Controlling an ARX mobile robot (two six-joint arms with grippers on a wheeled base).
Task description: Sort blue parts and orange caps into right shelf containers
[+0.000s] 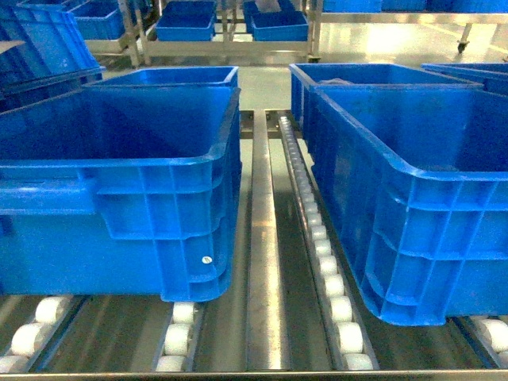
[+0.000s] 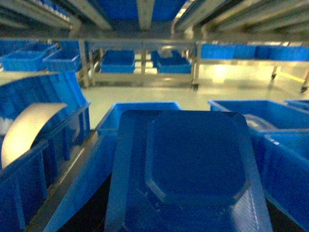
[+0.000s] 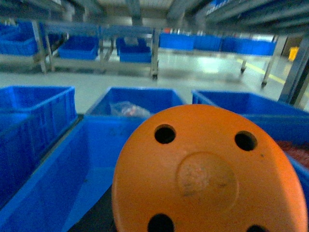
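Left to right, head view: left container [image 1: 119,190] sits on the shelf [image 1: 266,262] rollers, deep bright-blue crate, ribbed walls, thick rolled rim. Its inside looks bare as far as the view reaches; the floor nearest the camera is hidden by the front wall. Between the crates, a brushed-steel rail and a lane of small white rollers [image 1: 329,278]. Right container [image 1: 413,198] is the same moulding, slightly angled; the visible part of its interior is also bare. Neither arm shows in the head view.

Left wrist view: a blue part [image 2: 188,169] fills the lower frame right against the lens, flat smooth plastic with a raised, chamfered octagon-like panel. Left hand itself not visible, so cannot tell how it's set; judging by the position, the part is probably carried.

Right wrist view: an orange cap [image 3: 207,174] fills the lower right, a rounded dome, matte, with a round centre boss and several holes around it. It hangs over a blue crate [image 3: 72,164] with an open interior. Right hand is also out of view, state unknown, likely carrying the cap.

Progress, my read: early or mid-cycle. One blue part and one orange cap appear to be in transit, nothing seen dropped in the front crates yet. Left to do: place each into its container. Hard, slick plastic; they should drop cleanly.
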